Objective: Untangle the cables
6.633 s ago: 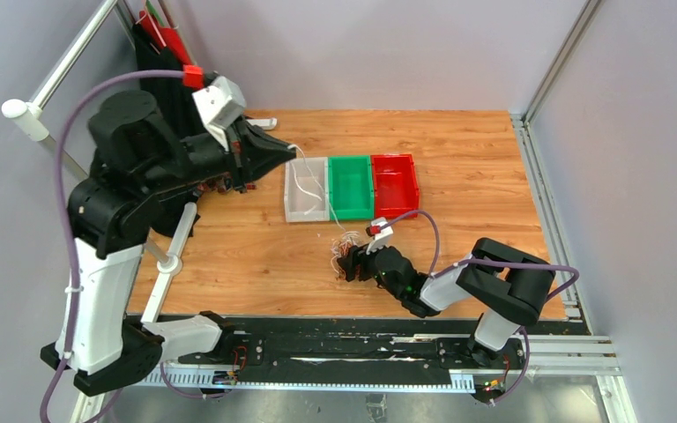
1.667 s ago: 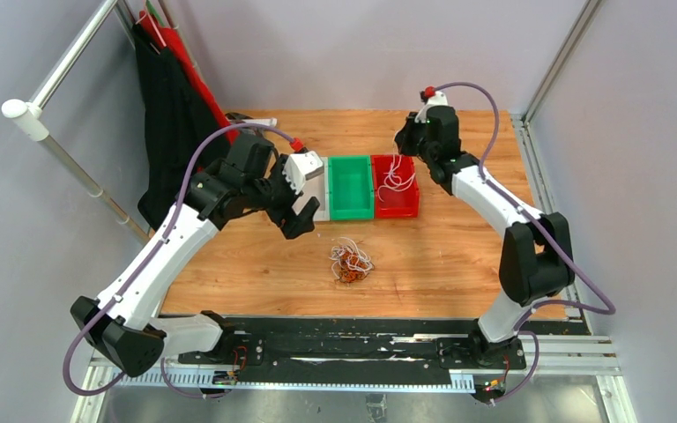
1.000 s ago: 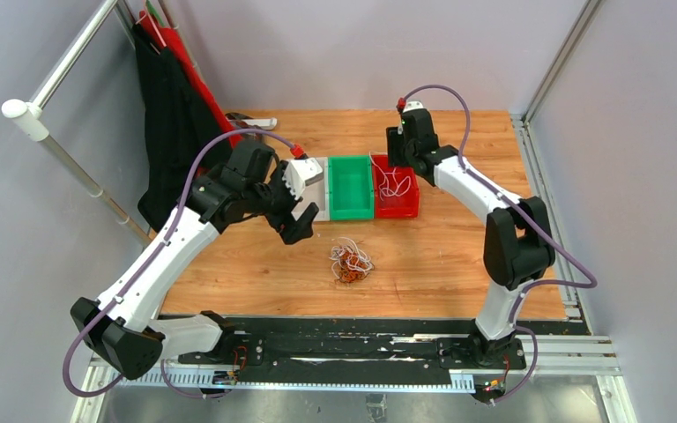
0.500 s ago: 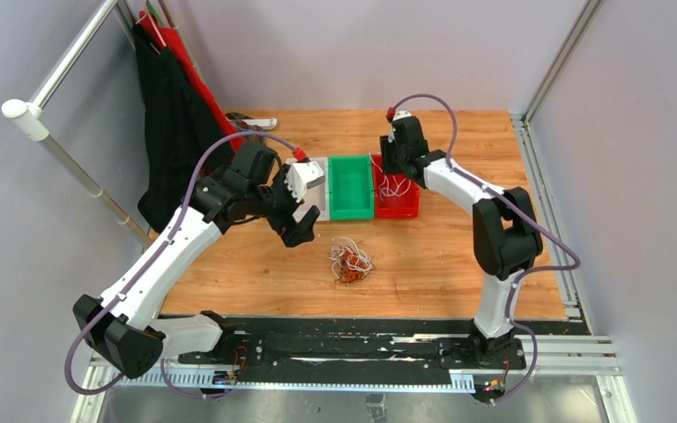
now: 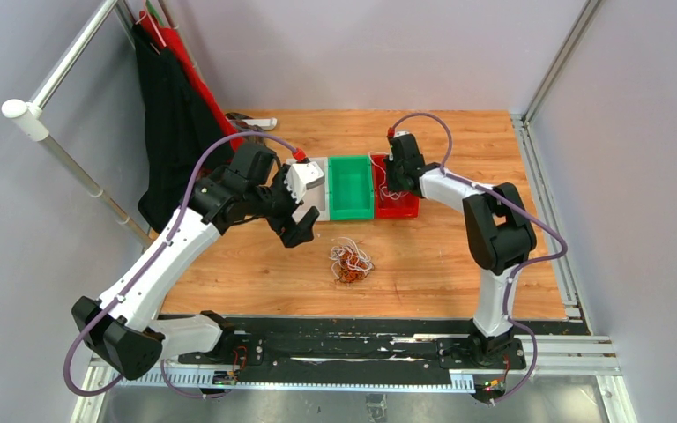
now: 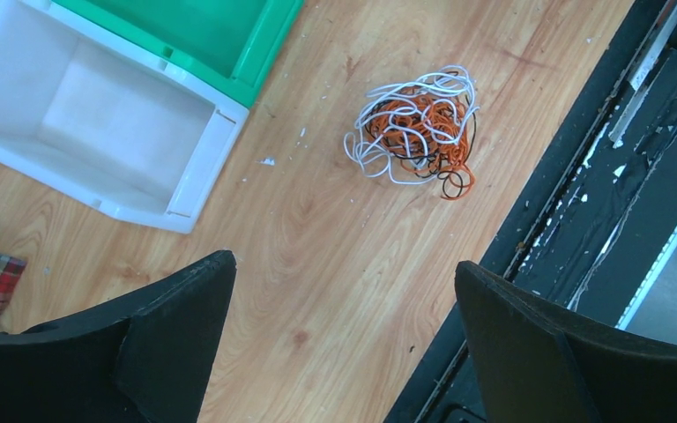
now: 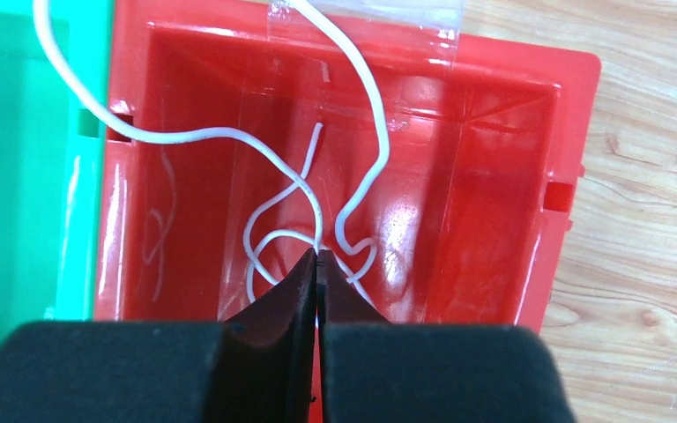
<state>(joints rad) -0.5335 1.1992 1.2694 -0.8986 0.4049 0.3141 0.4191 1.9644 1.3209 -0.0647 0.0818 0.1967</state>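
The black base rail (image 5: pixel 344 344) runs along the near edge of the wooden table (image 5: pixel 467 256) and carries both arm bases. The tangled bunch of thin white, orange and black cables (image 5: pixel 350 263) (image 6: pixel 419 132) lies on the table just beyond the rail, near the centre and touching neither arm. The left gripper (image 5: pixel 298 226) (image 6: pixel 344 352) hangs above bare wood to the left of the bunch and slightly farther back. Its two black fingers (image 6: pixel 141 352) are spread wide apart with nothing between them. Three open plastic bins stand touching in a row farther back. The white rectangular bin (image 6: pixel 203 167) is at the left, the green rectangular bin (image 5: pixel 351 185) (image 6: pixel 194 31) in the middle and the red rectangular bin (image 5: pixel 405 210) (image 7: pixel 494 176) at the right. The right gripper (image 5: pixel 393 183) (image 7: pixel 317 264) points down into the red bin with its fingers pressed together. A loose white cable strand (image 7: pixel 353 88) loops across the floor of the red bin. One section trails over the left wall toward the green bin. One run of the strand reaches the closed fingertips, but it cannot be determined whether it is pinched there. Beyond the bins at the far left, a white power strip (image 5: pixel 260 122) lies on the table beside a hanging black and red cloth (image 5: pixel 167 88).
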